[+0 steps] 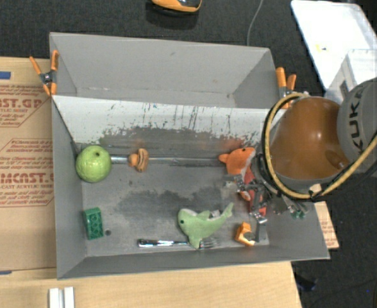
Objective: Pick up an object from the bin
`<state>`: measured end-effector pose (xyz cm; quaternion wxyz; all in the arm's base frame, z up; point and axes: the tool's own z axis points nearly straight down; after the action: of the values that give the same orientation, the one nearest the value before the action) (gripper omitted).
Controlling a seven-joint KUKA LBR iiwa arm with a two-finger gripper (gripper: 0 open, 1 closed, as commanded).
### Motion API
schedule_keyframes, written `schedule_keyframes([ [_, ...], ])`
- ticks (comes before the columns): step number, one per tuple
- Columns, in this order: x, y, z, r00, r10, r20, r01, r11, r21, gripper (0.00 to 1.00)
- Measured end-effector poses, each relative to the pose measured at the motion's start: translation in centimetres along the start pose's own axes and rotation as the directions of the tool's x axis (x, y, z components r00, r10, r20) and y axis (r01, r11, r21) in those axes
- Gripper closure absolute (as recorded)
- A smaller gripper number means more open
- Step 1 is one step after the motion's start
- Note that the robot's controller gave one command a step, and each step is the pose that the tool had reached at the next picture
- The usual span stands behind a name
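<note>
Small orange piece [242,235] — curved, lying low, near-right corner of the bin [175,76]

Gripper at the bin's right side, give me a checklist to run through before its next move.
1. The gripper is inside the bin: ok.
2. A thing is close by: ok, a small orange piece lies just left of the gripper, by the front wall.
3. Nothing held already: cannot tell.
4. The green plush lies apart from the gripper: ok.
5. The orange toy is clear of the wrist: cannot tell.
6. The apple and green block are out of the way: ok, far left.
</note>
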<state>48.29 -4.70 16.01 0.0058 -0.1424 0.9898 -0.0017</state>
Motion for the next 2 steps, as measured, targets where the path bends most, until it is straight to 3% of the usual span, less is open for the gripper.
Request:
schedule_keyframes([
  [1, -2.3, 3.9, 3.7, 0.976, -0.217, -0.010, 0.217, 0.976, -0.005, 0.00],
  [2, -1.3, 4.8, 8.8, 0.930, -0.368, 0.012, 0.368, 0.930, 0.009, 0.00],
])
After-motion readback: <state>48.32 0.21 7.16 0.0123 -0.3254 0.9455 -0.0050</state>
